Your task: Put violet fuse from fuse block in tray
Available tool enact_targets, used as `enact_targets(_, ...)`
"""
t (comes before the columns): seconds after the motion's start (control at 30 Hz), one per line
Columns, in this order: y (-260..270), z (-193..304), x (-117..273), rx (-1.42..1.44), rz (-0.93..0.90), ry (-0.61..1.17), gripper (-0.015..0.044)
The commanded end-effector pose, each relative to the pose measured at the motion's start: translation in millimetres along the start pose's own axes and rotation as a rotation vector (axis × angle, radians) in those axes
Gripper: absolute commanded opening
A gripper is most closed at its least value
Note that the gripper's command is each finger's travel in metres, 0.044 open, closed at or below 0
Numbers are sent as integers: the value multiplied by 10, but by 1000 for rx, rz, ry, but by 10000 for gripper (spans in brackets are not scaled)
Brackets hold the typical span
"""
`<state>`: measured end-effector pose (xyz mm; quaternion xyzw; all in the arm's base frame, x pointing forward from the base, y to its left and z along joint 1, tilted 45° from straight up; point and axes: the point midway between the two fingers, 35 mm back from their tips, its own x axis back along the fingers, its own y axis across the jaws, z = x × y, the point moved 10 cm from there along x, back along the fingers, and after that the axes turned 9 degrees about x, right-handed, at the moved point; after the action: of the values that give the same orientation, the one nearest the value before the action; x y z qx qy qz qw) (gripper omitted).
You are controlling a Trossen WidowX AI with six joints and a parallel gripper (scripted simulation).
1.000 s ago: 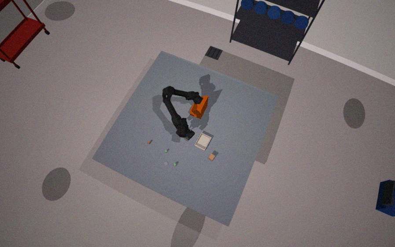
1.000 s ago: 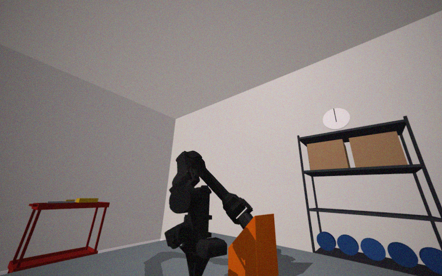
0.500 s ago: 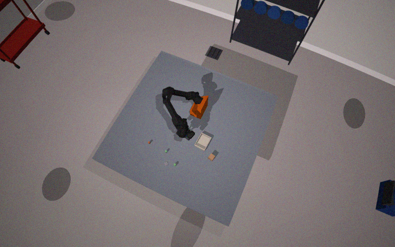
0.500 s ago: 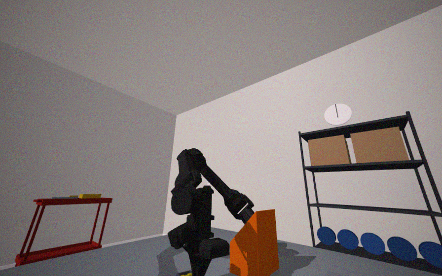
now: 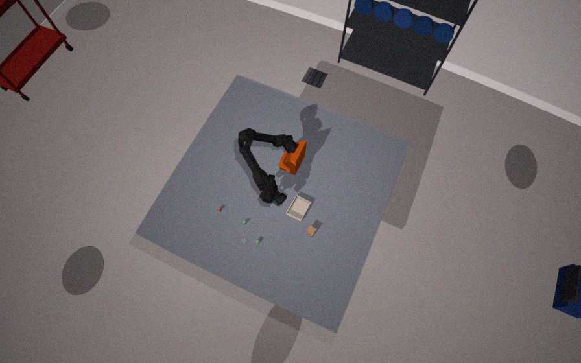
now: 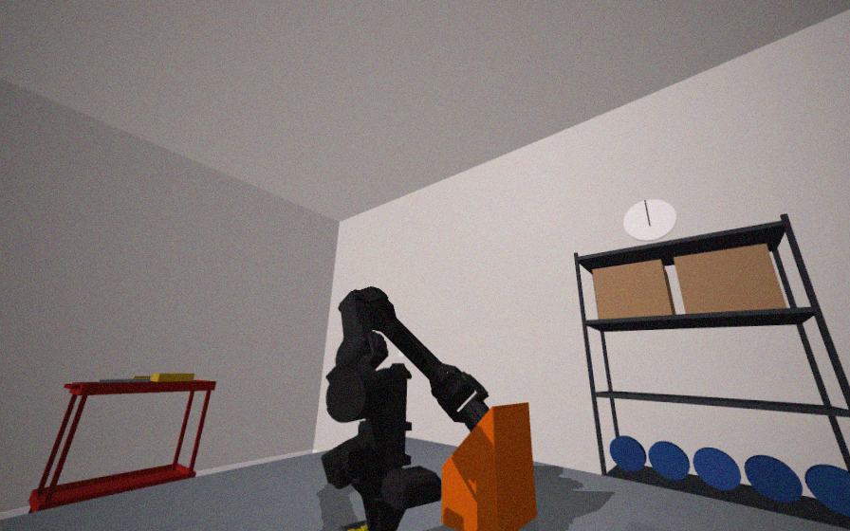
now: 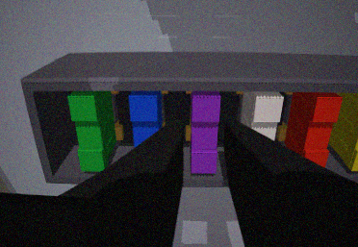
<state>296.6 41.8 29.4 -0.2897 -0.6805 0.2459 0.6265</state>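
Pincer: the pincer (image 7: pixel 203 133) is slightly open, with a narrow gap between its fingers; nothing is gripped. One finger stands on either side of the violet fuse.
Violet fuse: the violet fuse (image 7: pixel 205 134) stands in the block, in the row between the blue and white fuses. Contact with the fingers is not observed.
Other fuses: green (image 7: pixel 91 134) and blue (image 7: pixel 145 108) lie to one side in the wrist view; white (image 7: pixel 268 109), red (image 7: pixel 318 122) and yellow (image 7: pixel 348 132) to the other. The fingers partly hide blue and white; contact there cannot be determined.
Fuse block: the dark grey fuse block (image 7: pixel 192 66) has an open front and brass-coloured parts between the fuses.
Arm: the black arm (image 5: pixel 251 159) (image 6: pixel 415 342) is bent, its far end reaching from an orange housing (image 5: pixel 299 155) (image 6: pixel 512 461) to the fuse block.
Tray: the pale tray (image 5: pixel 299 207) rests on the desk (image 5: pixel 351 203) (image 6: pixel 217 504), apart from the arm; no violet fuse is in it.
Loose item: an orange-brown block (image 5: pixel 311 231) is near the tray.
Background: a red cart (image 5: pixel 26 60) (image 6: pixel 118 481) and a dark shelf unit (image 5: pixel 391 65) (image 6: pixel 699 320) stand beyond the desk.
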Motion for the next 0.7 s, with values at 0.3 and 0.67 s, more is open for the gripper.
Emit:
enact_targets(0.3, 0, 0, 2, 0, 0, 0, 0)
enact_targets(0.67, 2, -3, 43, 0, 0, -1, 0)
